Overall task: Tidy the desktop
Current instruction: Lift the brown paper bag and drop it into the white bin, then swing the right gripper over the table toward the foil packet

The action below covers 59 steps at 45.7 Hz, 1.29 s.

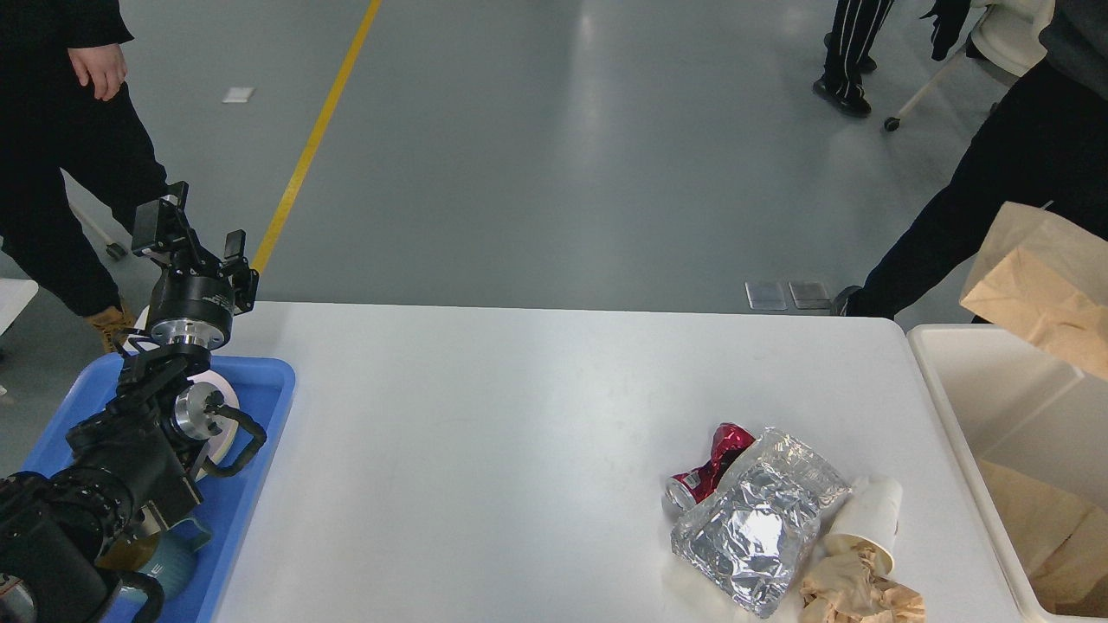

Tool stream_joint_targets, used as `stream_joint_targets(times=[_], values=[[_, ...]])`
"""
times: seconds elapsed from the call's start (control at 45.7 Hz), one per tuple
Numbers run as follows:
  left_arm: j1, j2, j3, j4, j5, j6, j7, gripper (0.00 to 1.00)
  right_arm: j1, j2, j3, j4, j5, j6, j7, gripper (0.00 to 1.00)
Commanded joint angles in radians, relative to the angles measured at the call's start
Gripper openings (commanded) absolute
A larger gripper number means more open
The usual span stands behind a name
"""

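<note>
left gripper [192,232] hovering spread, empty, over blue plastic tray [260,415] | right gripper out of view | crumpled brown paper bag [1039,290] hanging above cream-white plastic bin [961,407], apparently for discarding

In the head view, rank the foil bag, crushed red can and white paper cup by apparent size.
1. Foil bag, clearly largest.
2. White paper cup.
3. Crushed red can, partly hidden behind the bag, so its rank against the cup is unsure.

The robot's left arm [104,467] is built of chunky matte-black segments joined by polished silver rings. A black cable loops out beside one silver joint. A cylindrical black wrist with faint white lettering carries the left gripper [197,242], two blocky black fingers. The right arm is out of view.
</note>
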<state>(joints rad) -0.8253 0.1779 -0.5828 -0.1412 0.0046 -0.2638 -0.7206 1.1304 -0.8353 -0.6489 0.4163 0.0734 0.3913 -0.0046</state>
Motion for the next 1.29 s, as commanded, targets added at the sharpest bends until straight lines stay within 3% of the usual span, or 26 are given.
stream_joint_targets(times=[0.0, 0.066, 0.087, 0.131, 0.153, 0.175, 0.525, 0.765, 0.853, 1.268], values=[[0.0, 0.0, 0.0, 0.0, 0.0, 0.0, 0.0, 0.96, -0.142, 0.011, 0.011, -0.007, -0.001, -0.101, 0.0, 0.0], [0.0, 0.0, 0.0, 0.0, 0.0, 0.0, 0.0, 0.96, -0.196, 0.036, 0.011, -0.008, -0.003, -0.153, 0.0, 0.0], [0.0, 0.0, 0.0, 0.0, 0.0, 0.0, 0.0, 0.96, -0.213, 0.045, 0.009, -0.01, -0.003, -0.173, 0.002, 0.14], [0.0, 0.0, -0.002, 0.0, 0.0, 0.0, 0.0, 0.96, -0.247, 0.062, 0.008, -0.022, -0.003, -0.221, 0.002, 0.58], [0.0, 0.0, -0.002, 0.0, 0.0, 0.0, 0.0, 0.96, -0.262, 0.071, 0.008, -0.04, -0.003, -0.254, 0.005, 0.91], [0.0, 0.0, 0.0, 0.0, 0.0, 0.0, 0.0, 0.96, -0.268, 0.077, 0.009, -0.059, -0.003, -0.273, 0.005, 1.0], [0.0, 0.0, 0.0, 0.0, 0.0, 0.0, 0.0, 0.96, -0.288, 0.148, 0.011, -0.094, -0.003, -0.295, 0.005, 1.0], [0.0, 0.0, 0.0, 0.0, 0.0, 0.0, 0.0, 0.96, -0.065, 0.22, -0.116, -0.085, -0.003, -0.252, 0.005, 1.0], [0.0, 0.0, 0.0, 0.0, 0.0, 0.0, 0.0, 0.96, 0.072, 0.254, -0.211, -0.06, 0.0, -0.157, 0.005, 1.0], [0.0, 0.0, 0.0, 0.0, 0.0, 0.0, 0.0, 0.96, 0.652, 0.521, -0.454, 0.252, 0.005, 0.561, 0.005, 1.0]])
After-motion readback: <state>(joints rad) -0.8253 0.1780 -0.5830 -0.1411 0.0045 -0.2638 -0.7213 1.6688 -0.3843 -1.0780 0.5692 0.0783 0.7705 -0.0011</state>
